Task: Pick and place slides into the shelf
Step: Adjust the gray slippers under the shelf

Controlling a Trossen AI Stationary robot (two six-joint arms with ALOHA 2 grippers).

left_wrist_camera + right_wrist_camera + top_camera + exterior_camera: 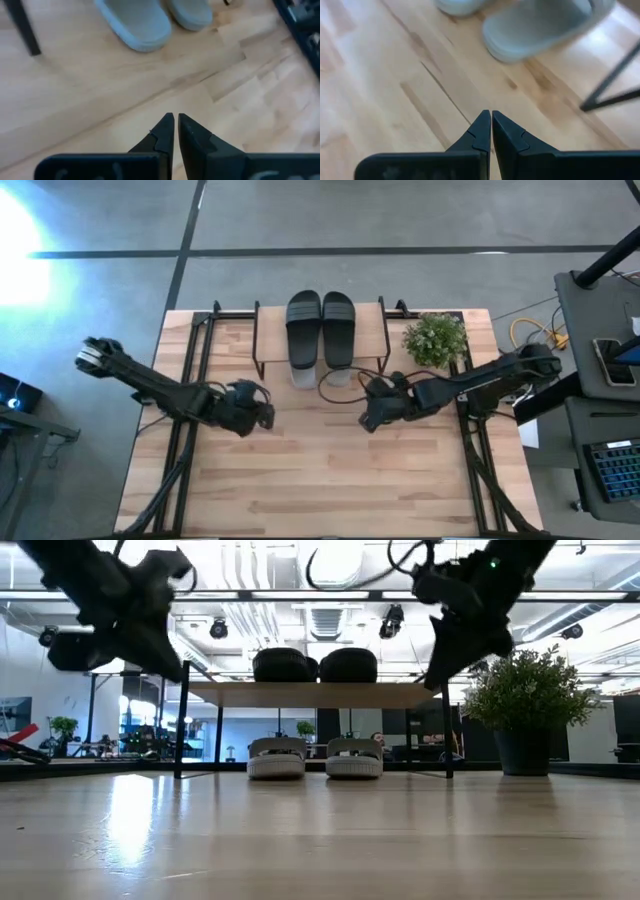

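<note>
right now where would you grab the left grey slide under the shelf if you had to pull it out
Probably by the heel end of the grey slide, coming in low from the open table side. It lies flat on the table under the shelf, so the top board blocks a reach from above, while its heel pokes out past the front edge. The left gripper, empty, is nearer.
</note>
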